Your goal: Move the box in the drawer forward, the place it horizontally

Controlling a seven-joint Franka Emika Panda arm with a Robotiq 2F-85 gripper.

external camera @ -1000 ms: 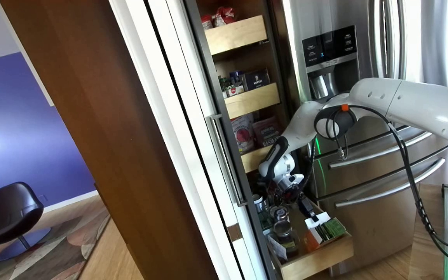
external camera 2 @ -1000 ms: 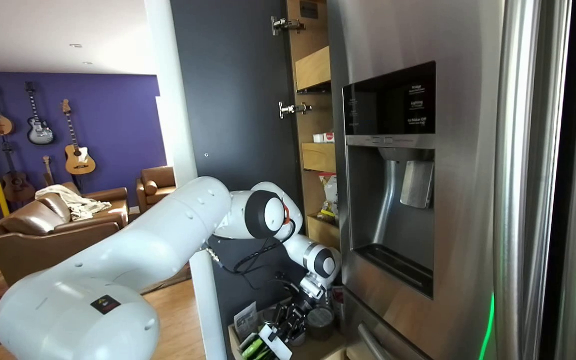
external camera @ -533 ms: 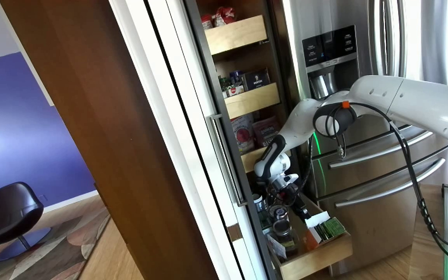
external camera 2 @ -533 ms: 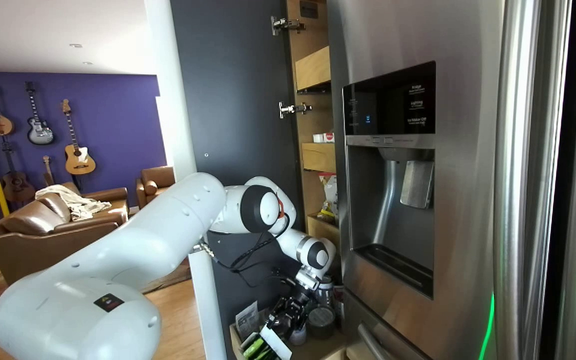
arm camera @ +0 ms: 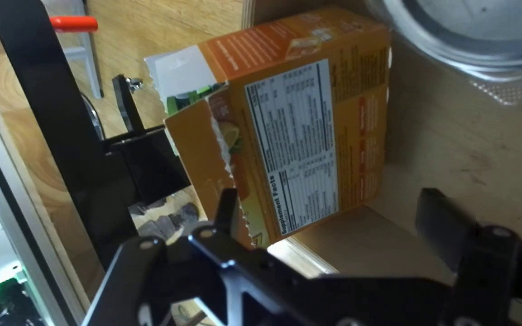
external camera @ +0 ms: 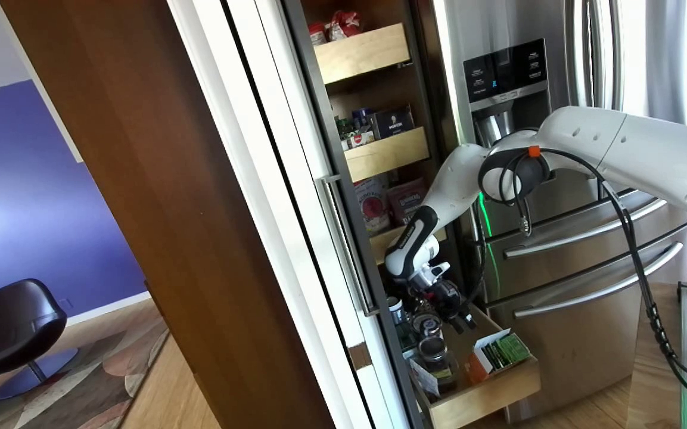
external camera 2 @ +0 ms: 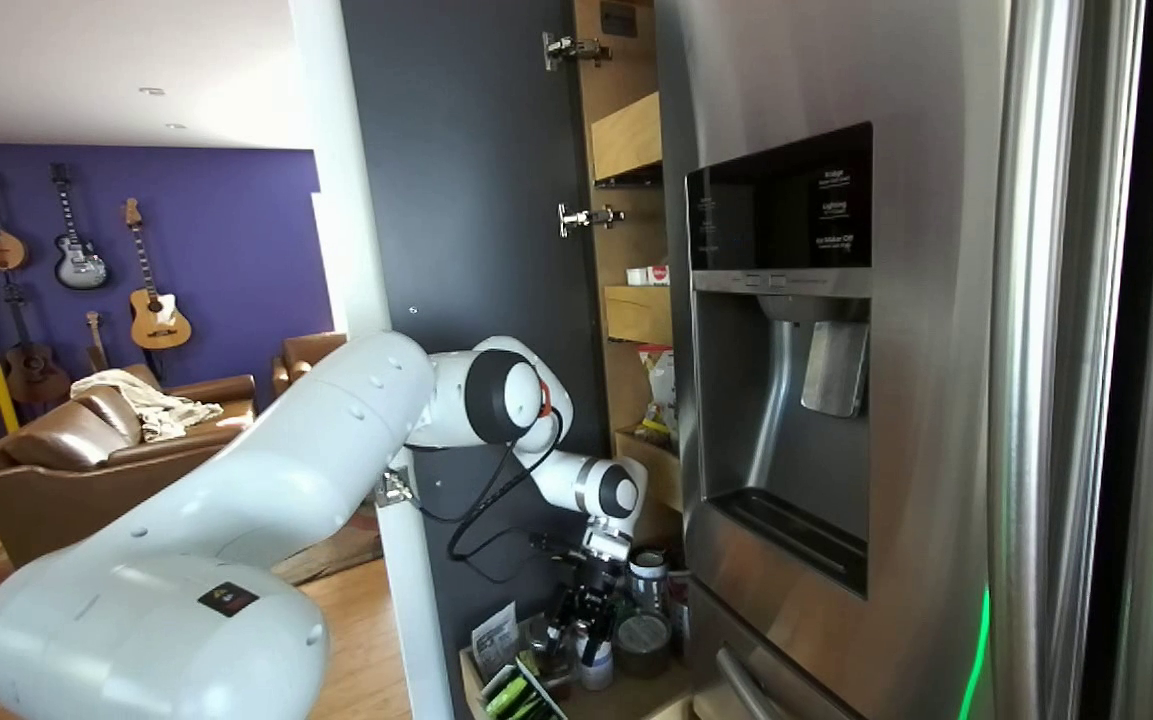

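**The box (arm camera: 306, 136) is sitting at the front of the drawer (external camera: 489, 398), the gripper (arm camera: 331, 199) hanging released and apart from it**

In the wrist view the gripper's two fingers (arm camera: 228, 210) are standing wide apart, and the box is showing its orange side, printed with a white Supplement Facts panel. Its upper end is gaping open along a torn edge, a white flap sticking out and green contents (arm camera: 190, 97) showing inside. In both exterior views the gripper is hovering over the drawer, farther back than the box, with a gap between the two. The box is occupying the corner just inside the pale wooden front, near the stainless-steel fridge (external camera: 581, 345), the views leaving any lean unclear. A glass jar (external camera: 434, 351) is standing near it on the opposite side, more jars (external camera: 429, 326) are crowding the space behind, and a printed paper (external camera: 423, 378) is resting by the drawer's wall. Above, pale wooden shelves (external camera: 386, 154) are holding bags (external camera: 373, 205) and a dark Morton carton (external camera: 394, 122). The white arm (external camera: 617, 143) is reaching in front of the fridge; in an exterior view, guitars (external camera 2: 160, 320) are hanging on a purple wall (external camera 2: 256, 240).
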